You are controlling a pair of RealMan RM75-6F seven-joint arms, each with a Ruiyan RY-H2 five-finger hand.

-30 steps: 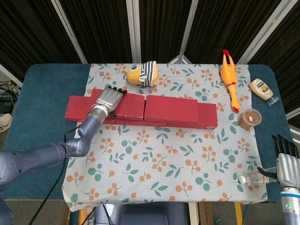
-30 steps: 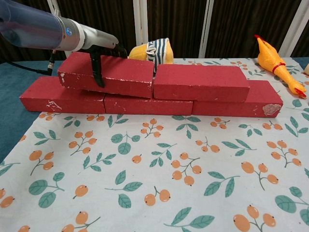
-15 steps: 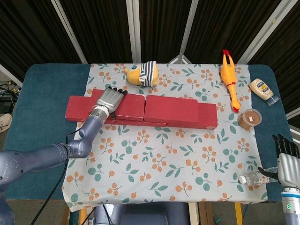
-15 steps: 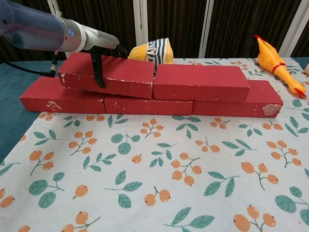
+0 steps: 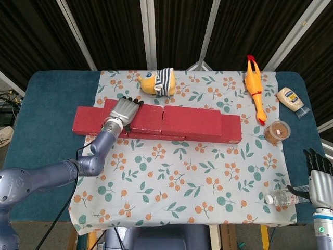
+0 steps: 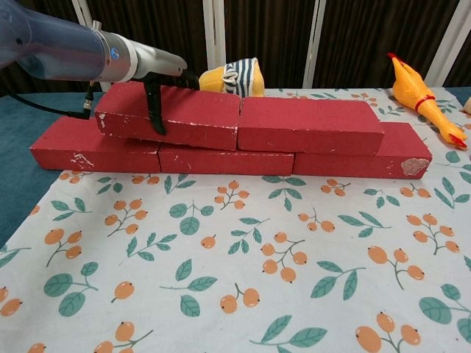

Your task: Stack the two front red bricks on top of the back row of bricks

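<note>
Three red bricks form the back row (image 6: 221, 160), running left to right across the cloth (image 5: 86, 121). Two more red bricks lie on top of it. My left hand (image 5: 124, 111) grips the upper left brick (image 5: 150, 118), fingers over its top and thumb (image 6: 155, 110) down its front face (image 6: 199, 119). The upper right brick (image 5: 191, 121) sits flush against it (image 6: 309, 125). My right hand (image 5: 318, 174) hangs at the table's front right corner, fingers apart and holding nothing.
A striped yellow plush toy (image 5: 157, 81) lies just behind the bricks. A rubber chicken (image 5: 254, 86), a mayonnaise bottle (image 5: 290, 98) and a small cup (image 5: 276, 132) stand at the right. A plastic bottle (image 5: 282, 198) lies beside my right hand.
My left hand has slid the upper left brick a little to the right, closing it against the upper right brick. The right hand has barely moved.
</note>
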